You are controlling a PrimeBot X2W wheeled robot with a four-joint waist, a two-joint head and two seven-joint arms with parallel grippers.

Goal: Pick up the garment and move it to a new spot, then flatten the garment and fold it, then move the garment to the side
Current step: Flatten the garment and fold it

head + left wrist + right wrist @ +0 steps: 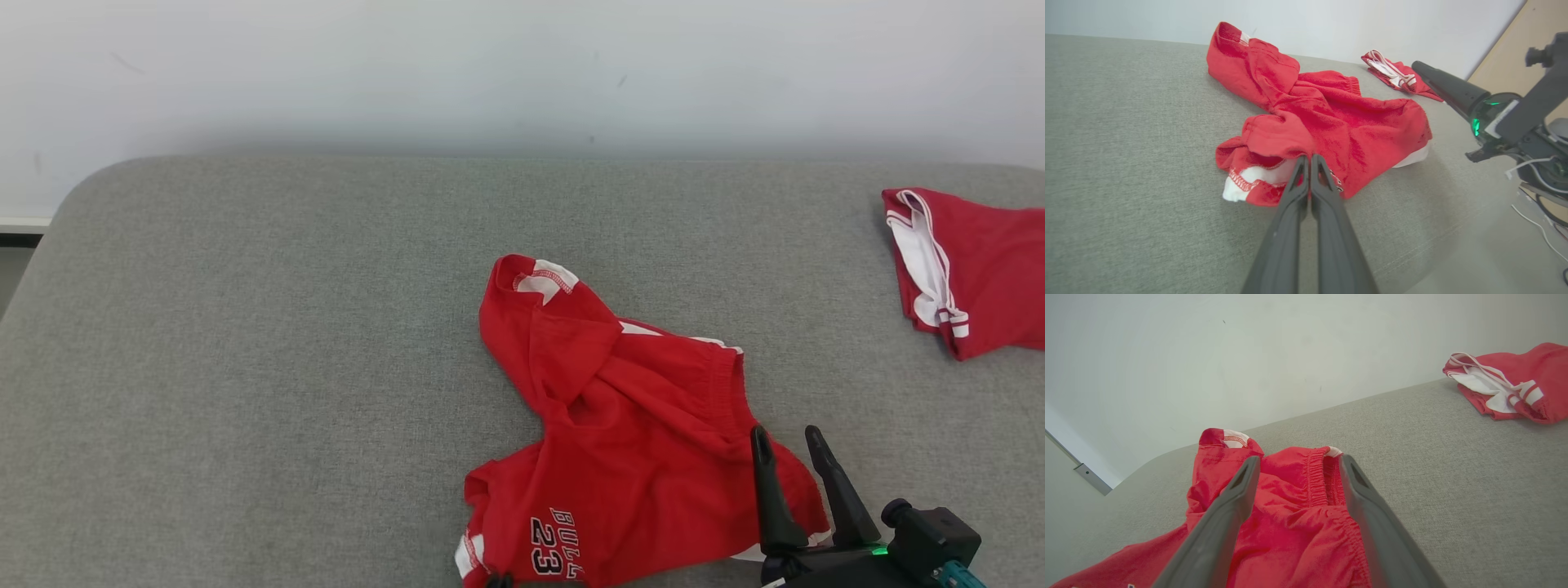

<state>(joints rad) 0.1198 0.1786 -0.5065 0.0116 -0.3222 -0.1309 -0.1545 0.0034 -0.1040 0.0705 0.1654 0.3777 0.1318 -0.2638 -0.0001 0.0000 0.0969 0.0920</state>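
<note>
Garment (pixel 645 441): red, crumpled, "23" printed, middle-front of grey surface (pixel 245 367).
Left claw (pixel 1309 158): fingers pressed together, tips at the garment's near hem.
Right claw (pixel 788 437): fingers apart, over the garment's right edge.

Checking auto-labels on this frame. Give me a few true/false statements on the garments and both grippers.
1. The red garment lies crumpled on the grey surface. True.
2. The right gripper is shut. False: its fingers stand apart over the garment.
3. The left gripper is shut, tips at the garment's near hem. True.
4. The second red garment lies on top of the first. False: it lies apart, toward the surface's right end.
5. The garment's print reads 45. False: it reads 23.
</note>
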